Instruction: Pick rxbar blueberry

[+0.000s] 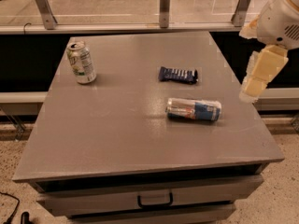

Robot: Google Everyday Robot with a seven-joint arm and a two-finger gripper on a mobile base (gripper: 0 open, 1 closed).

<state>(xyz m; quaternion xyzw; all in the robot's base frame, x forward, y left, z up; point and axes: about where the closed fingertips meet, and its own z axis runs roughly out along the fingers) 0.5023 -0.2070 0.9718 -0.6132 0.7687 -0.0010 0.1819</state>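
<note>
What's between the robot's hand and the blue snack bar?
Only bare table top, in the camera view. The gripper hangs past the table's right edge; the rxbar blueberry lies mid-table. The tipped-over can lies nearer the front.

One white rounded plastic arm segment (282,20) comes in from the upper right corner of the view, sloping down and left. Under it hangs the pale cream blocky two-finger hand (256,80), long axis near vertical, tip pointing down and slightly left. It is at the far right, mid-height, in the air.
</note>
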